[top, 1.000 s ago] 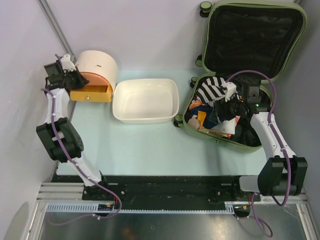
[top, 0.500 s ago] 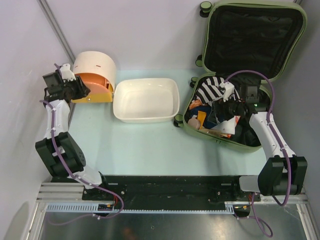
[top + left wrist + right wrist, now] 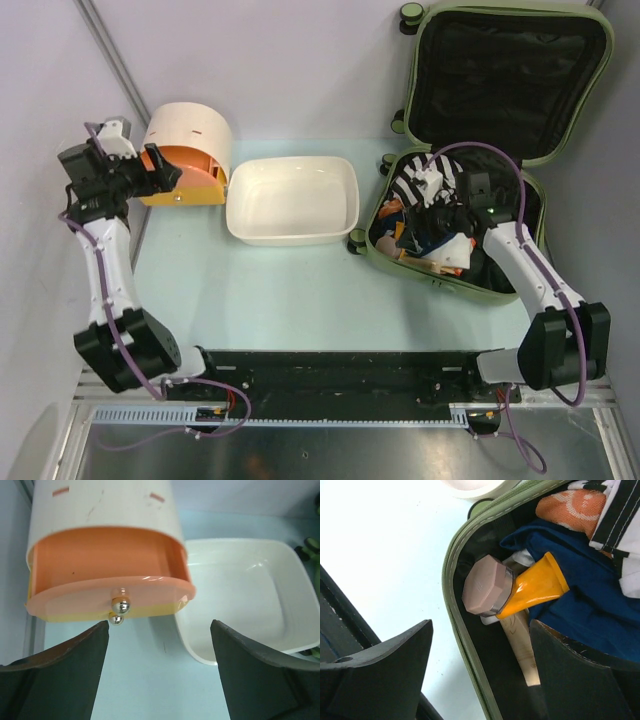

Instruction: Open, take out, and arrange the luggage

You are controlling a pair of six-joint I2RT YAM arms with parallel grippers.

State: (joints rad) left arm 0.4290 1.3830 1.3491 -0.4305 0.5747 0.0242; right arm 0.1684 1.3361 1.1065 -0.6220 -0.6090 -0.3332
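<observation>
While hovering in the luggage [image 3: 461, 630] with right gripper [image 3: 480, 624] wide and empty, ready to grab the orange tube [image 3: 532, 587]; with left gripper [image 3: 159, 625] wide, empty, facing drawer knob [image 3: 120, 606].

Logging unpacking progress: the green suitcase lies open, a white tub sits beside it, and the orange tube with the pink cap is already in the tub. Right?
Only the last part is wrong. The orange tube lies inside the green suitcase, near its wall on blue cloth; the right wrist view shows it. The rest holds.
</observation>
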